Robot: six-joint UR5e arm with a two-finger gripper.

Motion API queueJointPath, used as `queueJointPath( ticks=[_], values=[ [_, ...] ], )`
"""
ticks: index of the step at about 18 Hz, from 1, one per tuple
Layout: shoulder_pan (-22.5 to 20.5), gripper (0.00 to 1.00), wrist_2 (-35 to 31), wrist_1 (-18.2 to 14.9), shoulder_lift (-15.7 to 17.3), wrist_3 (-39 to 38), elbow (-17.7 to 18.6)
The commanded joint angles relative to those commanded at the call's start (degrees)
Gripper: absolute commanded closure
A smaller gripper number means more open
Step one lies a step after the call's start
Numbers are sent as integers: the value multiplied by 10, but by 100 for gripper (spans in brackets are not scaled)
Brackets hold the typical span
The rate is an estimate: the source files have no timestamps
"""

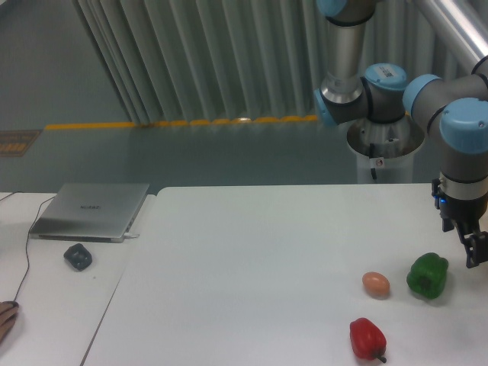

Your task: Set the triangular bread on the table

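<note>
The triangular bread does not show in this view; it is hidden or out of frame. My gripper [478, 252] hangs at the far right edge of the picture, well above the white table [252, 259] and just right of a green pepper [428, 275]. A dark finger [474, 250] shows; part of the gripper is cut off by the frame edge. The jaws are open and hold nothing.
An orange-brown egg [375, 284] lies left of the green pepper. A red pepper [367, 338] lies near the front edge. On the narrower desk at left are a closed laptop [91, 210], a dark mouse [78, 256] and a cable. A hand shows at the bottom left corner.
</note>
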State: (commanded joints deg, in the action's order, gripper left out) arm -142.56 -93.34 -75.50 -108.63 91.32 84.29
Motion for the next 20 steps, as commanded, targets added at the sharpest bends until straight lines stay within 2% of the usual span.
queueJointPath(
  ticks=[13, 20],
  values=[
    [-34, 0, 0, 5, 15, 4, 23],
    [-71, 0, -2, 8, 21, 155, 37]
  ],
)
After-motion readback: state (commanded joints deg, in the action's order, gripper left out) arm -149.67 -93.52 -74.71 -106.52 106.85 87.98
